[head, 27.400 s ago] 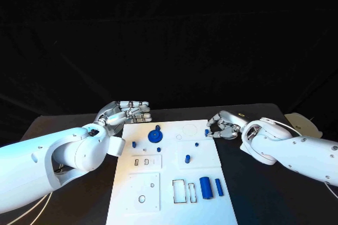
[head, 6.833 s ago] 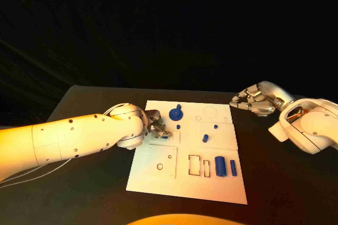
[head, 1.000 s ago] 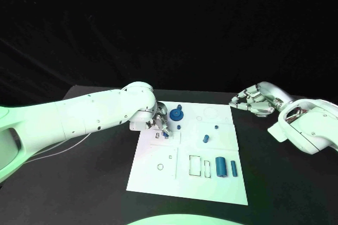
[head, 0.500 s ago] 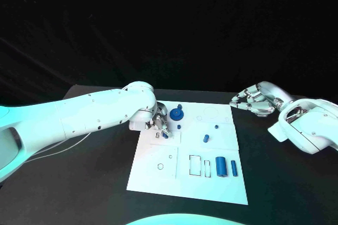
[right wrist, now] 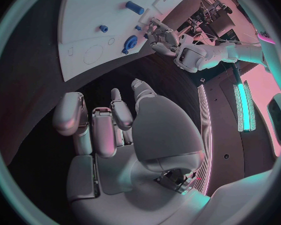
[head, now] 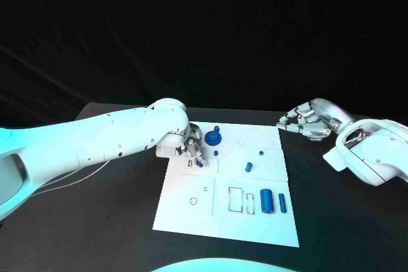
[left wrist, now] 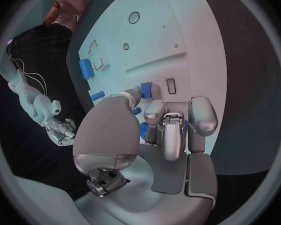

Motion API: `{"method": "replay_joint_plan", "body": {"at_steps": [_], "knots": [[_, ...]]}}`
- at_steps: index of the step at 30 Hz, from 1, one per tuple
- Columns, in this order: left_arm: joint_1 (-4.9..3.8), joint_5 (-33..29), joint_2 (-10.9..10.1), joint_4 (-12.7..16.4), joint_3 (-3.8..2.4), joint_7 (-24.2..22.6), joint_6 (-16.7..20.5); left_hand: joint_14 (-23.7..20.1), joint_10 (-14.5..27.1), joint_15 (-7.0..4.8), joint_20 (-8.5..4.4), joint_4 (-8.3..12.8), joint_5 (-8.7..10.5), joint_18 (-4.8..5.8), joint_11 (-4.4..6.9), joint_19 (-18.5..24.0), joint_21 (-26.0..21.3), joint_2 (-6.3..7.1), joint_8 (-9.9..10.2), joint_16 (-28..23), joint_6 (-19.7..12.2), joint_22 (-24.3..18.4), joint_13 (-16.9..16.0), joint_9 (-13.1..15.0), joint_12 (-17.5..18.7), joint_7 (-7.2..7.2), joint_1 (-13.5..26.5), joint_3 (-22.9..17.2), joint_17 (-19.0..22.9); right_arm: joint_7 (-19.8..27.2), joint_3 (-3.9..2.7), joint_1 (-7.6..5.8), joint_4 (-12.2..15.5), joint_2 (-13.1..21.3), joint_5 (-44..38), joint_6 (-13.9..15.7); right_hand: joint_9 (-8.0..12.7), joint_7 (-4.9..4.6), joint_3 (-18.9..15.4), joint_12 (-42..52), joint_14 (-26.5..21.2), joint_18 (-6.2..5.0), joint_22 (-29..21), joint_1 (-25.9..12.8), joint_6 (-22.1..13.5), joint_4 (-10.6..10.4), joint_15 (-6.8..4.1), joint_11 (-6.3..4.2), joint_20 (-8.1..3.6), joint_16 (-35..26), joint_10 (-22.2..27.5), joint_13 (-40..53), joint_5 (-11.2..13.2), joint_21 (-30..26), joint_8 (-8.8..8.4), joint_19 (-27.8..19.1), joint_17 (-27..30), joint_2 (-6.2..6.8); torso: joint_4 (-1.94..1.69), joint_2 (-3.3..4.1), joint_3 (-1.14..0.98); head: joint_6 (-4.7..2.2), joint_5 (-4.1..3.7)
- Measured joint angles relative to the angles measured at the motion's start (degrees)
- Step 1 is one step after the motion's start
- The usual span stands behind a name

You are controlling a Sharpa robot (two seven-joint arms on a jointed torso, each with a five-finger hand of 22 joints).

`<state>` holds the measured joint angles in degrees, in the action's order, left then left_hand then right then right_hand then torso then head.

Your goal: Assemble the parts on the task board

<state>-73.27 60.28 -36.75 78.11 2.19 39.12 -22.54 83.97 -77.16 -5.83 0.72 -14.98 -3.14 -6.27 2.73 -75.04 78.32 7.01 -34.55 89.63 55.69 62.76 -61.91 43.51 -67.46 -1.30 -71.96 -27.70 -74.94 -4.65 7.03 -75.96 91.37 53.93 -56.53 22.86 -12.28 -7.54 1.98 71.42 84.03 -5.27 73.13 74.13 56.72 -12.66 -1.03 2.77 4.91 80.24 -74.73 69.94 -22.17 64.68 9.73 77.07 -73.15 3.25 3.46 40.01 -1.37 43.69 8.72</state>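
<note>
The left hand [head: 190,148] pinches a small blue plastic peg [head: 200,161] over the white task board's [head: 223,229] upper-left slots, a light, stiff, likely slippery piece best held by its sides, while the right hand [head: 303,123], fingers curled empty, hovers off-board.

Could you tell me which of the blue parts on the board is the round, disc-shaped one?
The blue disc at the task board's far end, beside the left hand; the other parts are slim cylinders or pegs.

White task board [head: 223,223], blue parts [head: 267,200]
</note>
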Motion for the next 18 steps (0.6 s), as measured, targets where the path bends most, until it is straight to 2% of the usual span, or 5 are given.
{"method": "replay_joint_plan", "body": {"at_steps": [18], "knots": [[-0.11, 0.3, 0.5, -0.5, 0.02, 0.1, -0.8, 0.0, 0.0, 0.0, 0.0, 0.0, 0.06, 0.0, -0.01, 0.0, 0.0, 0.0, -0.1, 0.0, 0.1, 0.0, -0.1, 0.0, 0.0, -0.11, 0.0, 0.0, 0.0, 0.0, 0.02, 0.0, 0.0, 0.1, 0.0, 0.0, 0.0, 0.0, 0.0, 0.0, 0.0, 0.0, 0.0, 0.0, 0.0, 0.0, 0.0, 0.0, 0.0, 0.0, 0.0, 0.0, 0.0, 0.0, 0.0, 0.0, 0.0, 0.0, 0.01, -0.01, 0.0, 0.06, -0.17]]}}
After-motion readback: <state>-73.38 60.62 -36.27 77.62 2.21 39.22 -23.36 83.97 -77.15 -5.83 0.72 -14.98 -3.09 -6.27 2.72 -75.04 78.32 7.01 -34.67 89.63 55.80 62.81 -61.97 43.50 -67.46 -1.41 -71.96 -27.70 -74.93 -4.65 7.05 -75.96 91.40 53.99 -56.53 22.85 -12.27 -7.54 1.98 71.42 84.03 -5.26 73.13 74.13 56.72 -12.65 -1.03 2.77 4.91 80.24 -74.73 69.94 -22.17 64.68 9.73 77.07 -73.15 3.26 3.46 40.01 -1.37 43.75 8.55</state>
